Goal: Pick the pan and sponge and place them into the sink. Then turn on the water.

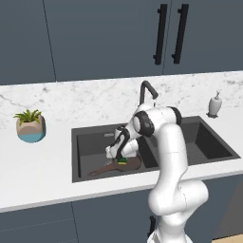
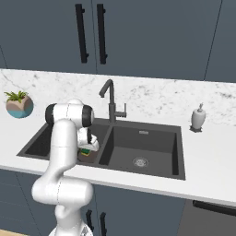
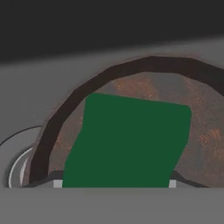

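The dark brown pan [image 1: 133,164] lies on the floor of the sink's [image 1: 90,142] left basin, its thin handle [image 1: 98,171] pointing left. My gripper [image 1: 121,158] reaches down into that basin, just over the pan. It is shut on the sponge [image 1: 122,162], yellow with a green layer. In the hand view the sponge's green face [image 3: 127,140] sits between my fingertips [image 3: 57,183], with the pan's rusty bottom [image 3: 205,131] right behind it. From the right base camera, the sponge [image 2: 85,150] peeks out beside my arm in the sink [image 2: 143,147]. No water runs from the faucet [image 1: 147,90].
A white soap dispenser [image 1: 215,104] stands on the counter right of the sink. A potted plant [image 1: 31,126] sits to the left. The dark gooseneck faucet [image 2: 109,99] rises behind the divider between the basins. A round metal drain [image 3: 17,162] shows beside the pan.
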Controlling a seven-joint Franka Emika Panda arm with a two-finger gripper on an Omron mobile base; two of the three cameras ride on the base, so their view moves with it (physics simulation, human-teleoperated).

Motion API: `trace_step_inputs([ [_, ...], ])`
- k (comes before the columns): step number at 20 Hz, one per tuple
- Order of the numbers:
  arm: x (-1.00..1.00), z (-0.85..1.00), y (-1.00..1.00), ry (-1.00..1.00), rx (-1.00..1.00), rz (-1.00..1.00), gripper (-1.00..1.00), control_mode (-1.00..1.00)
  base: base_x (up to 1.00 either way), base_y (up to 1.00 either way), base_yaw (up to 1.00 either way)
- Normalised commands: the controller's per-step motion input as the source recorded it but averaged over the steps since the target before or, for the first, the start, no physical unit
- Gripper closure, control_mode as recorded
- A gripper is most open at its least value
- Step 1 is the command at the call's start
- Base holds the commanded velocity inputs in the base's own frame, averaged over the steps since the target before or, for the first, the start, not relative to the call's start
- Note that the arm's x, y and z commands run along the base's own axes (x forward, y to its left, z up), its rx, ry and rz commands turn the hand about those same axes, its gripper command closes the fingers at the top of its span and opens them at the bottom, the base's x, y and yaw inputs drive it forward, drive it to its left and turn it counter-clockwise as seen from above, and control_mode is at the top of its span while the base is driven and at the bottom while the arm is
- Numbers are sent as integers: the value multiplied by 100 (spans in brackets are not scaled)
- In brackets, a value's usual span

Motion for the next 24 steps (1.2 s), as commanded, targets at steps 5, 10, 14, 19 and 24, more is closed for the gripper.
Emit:
trace_step_inputs([
  [5,1,-13,0,-1,0,0,-100,-100,0,0,0],
  [10,0,0,0,0,0,0,-100,-100,0,0,0],
  [14,4,11,0,0,0,0,-100,-100,0,0,0],
  [19,0,45,-3,-1,1,0,-100,-100,0,0,0],
  [24,-5,75,-6,0,1,0,-100,-100,0,0,0],
])
